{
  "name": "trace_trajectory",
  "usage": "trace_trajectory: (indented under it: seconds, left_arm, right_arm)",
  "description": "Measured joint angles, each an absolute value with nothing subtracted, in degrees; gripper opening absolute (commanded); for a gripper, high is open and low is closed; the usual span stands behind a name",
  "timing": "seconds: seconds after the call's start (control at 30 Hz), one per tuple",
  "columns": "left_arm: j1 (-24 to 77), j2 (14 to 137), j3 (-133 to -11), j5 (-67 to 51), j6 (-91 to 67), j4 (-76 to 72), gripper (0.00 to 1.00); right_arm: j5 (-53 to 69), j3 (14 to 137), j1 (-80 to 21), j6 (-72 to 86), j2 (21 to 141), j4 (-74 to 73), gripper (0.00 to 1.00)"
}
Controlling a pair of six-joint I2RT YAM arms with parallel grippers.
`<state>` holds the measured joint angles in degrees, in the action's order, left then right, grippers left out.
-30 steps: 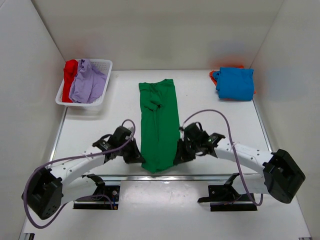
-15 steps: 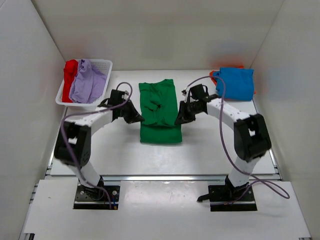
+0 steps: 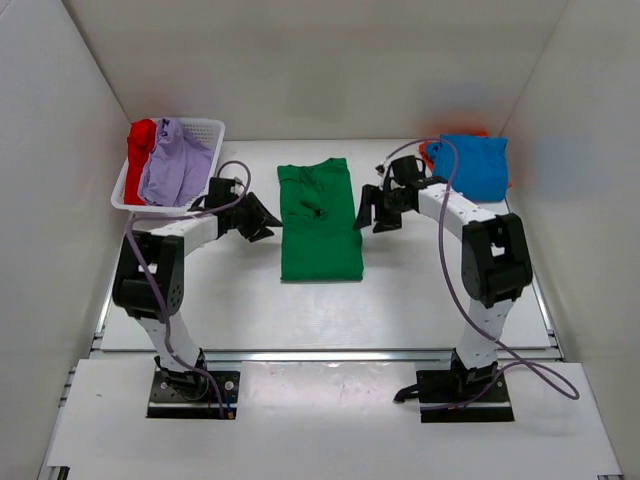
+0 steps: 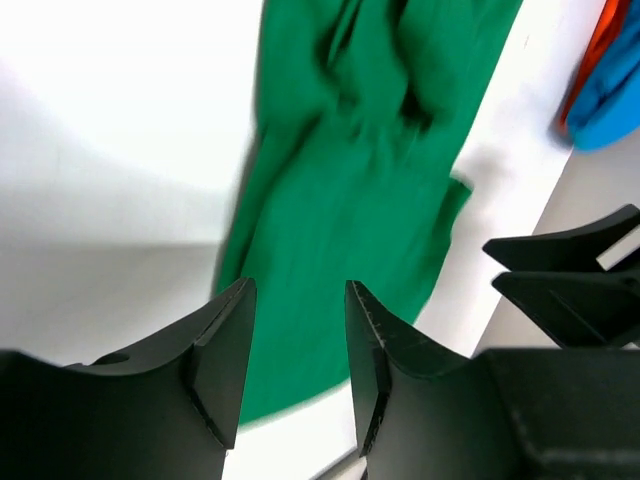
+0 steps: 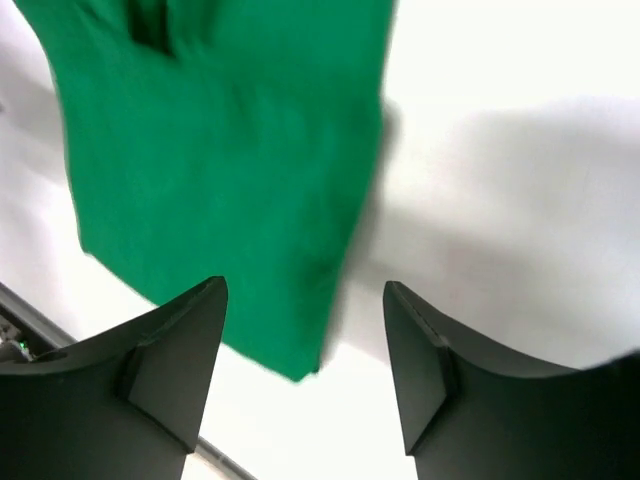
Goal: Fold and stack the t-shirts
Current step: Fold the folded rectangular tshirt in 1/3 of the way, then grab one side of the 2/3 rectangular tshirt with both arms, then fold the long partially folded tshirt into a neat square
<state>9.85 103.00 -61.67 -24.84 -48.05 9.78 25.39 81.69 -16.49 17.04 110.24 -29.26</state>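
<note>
- The green shirt (image 3: 320, 235) lies flat at the middle of the table (image 3: 420, 290), a tidy oblong with its collar end towards the back wall
- Its long axis runs from near to far, so its two long edges face the arms, one each
- The left gripper (image 3: 268, 214) hangs just off the left long edge, at about the shirt's middle; its jaws stand moderately apart with nothing between them
- The right gripper (image 3: 362, 212) sits just off the right long edge, opposite the left; its jaws gape wide and hold nothing
- Each wrist view looks past its own fingers onto green cloth, so the shirt lies inward of both grippers, and neither is clearly nearer
- The blue shirt (image 3: 472, 165) lies folded at the far right corner over an orange-red shirt (image 3: 428, 150); that pile is on the right arm's side
- A lavender shirt (image 3: 175, 170) and a red shirt (image 3: 138, 155) lie loose in the basket (image 3: 214, 140) at far left, beside the left arm
- Judgement: this fold looks done, and the green shirt next needs another fold or a carry to the pile at far right
</note>
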Motion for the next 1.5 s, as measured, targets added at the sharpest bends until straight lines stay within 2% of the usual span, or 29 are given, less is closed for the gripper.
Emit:
trace_trajectory:
  seconds: [0.27, 0.37, 0.5, 0.57, 0.6, 0.67, 0.7, 0.73, 0.77, 0.8, 1.03, 1.27, 1.5]
  left_arm:
    - [15.99, 91.37, -42.09, -23.73, -50.30, 4.86, 0.54]
    - [18.35, 91.02, -37.52, -24.43, -52.34, 3.70, 0.56]
    - [20.10, 90.76, -37.45, -23.00, -52.99, 2.02, 0.55]
    - [20.36, 90.83, -37.47, -22.48, -53.12, 1.61, 0.55]
    - [20.53, 90.89, -37.47, -22.35, -53.30, 1.39, 0.56]
    - [20.88, 90.91, -37.47, -22.09, -53.91, 1.21, 0.58]
    - [21.04, 90.89, -37.47, -22.02, -54.17, 1.10, 0.55]
    - [21.23, 90.89, -37.47, -21.85, -54.33, 1.02, 0.33]
    - [21.52, 90.89, -37.47, -21.54, -54.76, 1.15, 0.07]
    - [21.89, 90.89, -37.43, -20.93, -54.89, 1.52, 0.00]
    - [23.29, 86.98, -36.05, -18.87, -53.30, 6.07, 0.00]
    - [25.65, 70.59, -27.38, -17.54, -51.35, 13.93, 0.00]
    - [32.47, 55.48, -18.52, -16.69, -55.02, 20.47, 0.00]
  right_arm:
    - [23.27, 51.20, -19.31, 26.59, 92.71, -18.74, 0.58]
    - [23.14, 46.11, -21.67, 30.79, 90.98, -15.07, 0.58]
    - [22.00, 44.71, -24.82, 34.81, 91.13, -8.23, 0.55]
    - [21.50, 44.69, -25.41, 36.10, 92.09, -5.85, 0.49]
    - [21.43, 44.71, -25.39, 36.58, 92.71, -4.80, 0.43]
    - [20.95, 44.77, -25.30, 37.10, 93.78, -3.18, 0.17]
    - [20.73, 44.86, -25.17, 37.08, 94.48, -2.83, 0.00]
    - [20.60, 44.91, -25.08, 37.39, 95.31, -2.63, 0.00]
    - [21.10, 44.95, -25.04, 37.52, 95.68, -2.55, 0.00]
    - [20.93, 45.01, -25.04, 37.43, 95.70, -2.50, 0.00]
    - [20.93, 43.88, -26.28, 37.04, 92.38, -4.71, 0.00]
    - [21.10, 35.53, -34.06, 37.58, 80.99, -6.85, 0.00]
    - [21.02, 29.28, -42.76, 40.93, 73.08, -10.50, 0.00]
